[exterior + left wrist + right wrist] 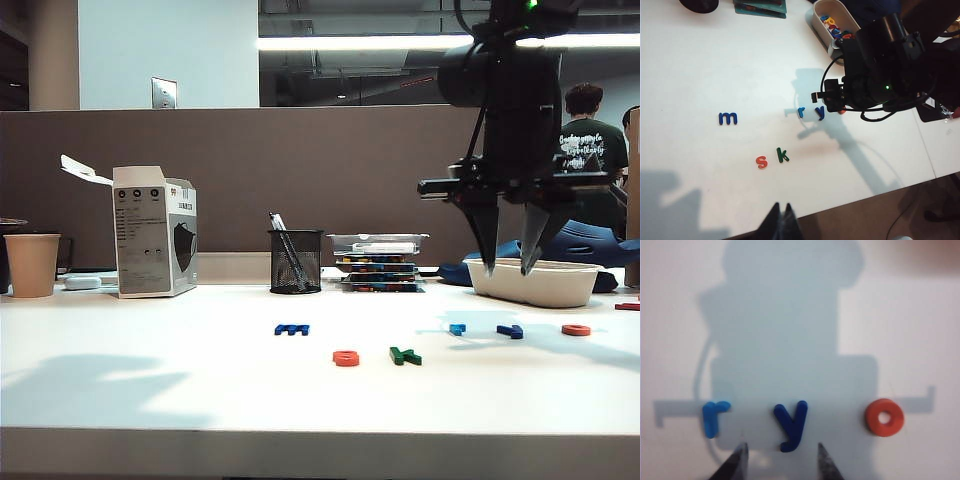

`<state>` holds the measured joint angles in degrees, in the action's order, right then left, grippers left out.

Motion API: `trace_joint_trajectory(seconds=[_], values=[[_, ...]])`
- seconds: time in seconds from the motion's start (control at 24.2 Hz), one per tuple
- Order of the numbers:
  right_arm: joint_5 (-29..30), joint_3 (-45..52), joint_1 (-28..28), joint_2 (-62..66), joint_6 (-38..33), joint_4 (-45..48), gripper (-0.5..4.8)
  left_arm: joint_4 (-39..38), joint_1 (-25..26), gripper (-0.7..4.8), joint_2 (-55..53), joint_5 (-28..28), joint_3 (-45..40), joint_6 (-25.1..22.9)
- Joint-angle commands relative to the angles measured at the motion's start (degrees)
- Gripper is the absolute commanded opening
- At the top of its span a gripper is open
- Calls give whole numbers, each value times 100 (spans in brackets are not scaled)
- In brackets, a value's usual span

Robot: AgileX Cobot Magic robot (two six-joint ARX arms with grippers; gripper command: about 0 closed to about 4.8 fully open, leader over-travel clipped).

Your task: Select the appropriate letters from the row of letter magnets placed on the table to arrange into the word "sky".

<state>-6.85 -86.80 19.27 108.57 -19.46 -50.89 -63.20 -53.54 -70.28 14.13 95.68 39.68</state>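
On the white table (150,370) an orange-red s (346,358) and a dark green k (405,355) lie side by side, in front of the row. Farther back lie a dark blue m (292,329), a light blue r (457,328), a dark blue y (510,331) and an orange-red o (575,329). My right gripper (510,268) hangs open above the y, well off the table. In the right wrist view the y (791,424) lies just ahead of the gap in that gripper (782,450), between the r (715,417) and the o (884,417). My left gripper (781,210) is shut and empty over the table's near edge, with the s (761,161) and k (782,155) ahead of it.
A white oval tray (532,282) with spare letters stands behind the y. Along the back are stacked clear boxes (378,260), a mesh pen holder (296,260), a white carton (155,232) and a paper cup (32,264). A person (590,140) stands beyond the partition.
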Motion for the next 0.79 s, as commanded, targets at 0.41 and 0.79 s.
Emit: trace_joint_trajectory(seconds=[0.41, 0.79], values=[[254, -2, -59, 525, 177, 37, 172, 31, 2, -5, 15, 17, 15, -24], [251, 4, -72, 697, 201, 105, 171, 31, 2, -5, 15, 17, 15, -24]])
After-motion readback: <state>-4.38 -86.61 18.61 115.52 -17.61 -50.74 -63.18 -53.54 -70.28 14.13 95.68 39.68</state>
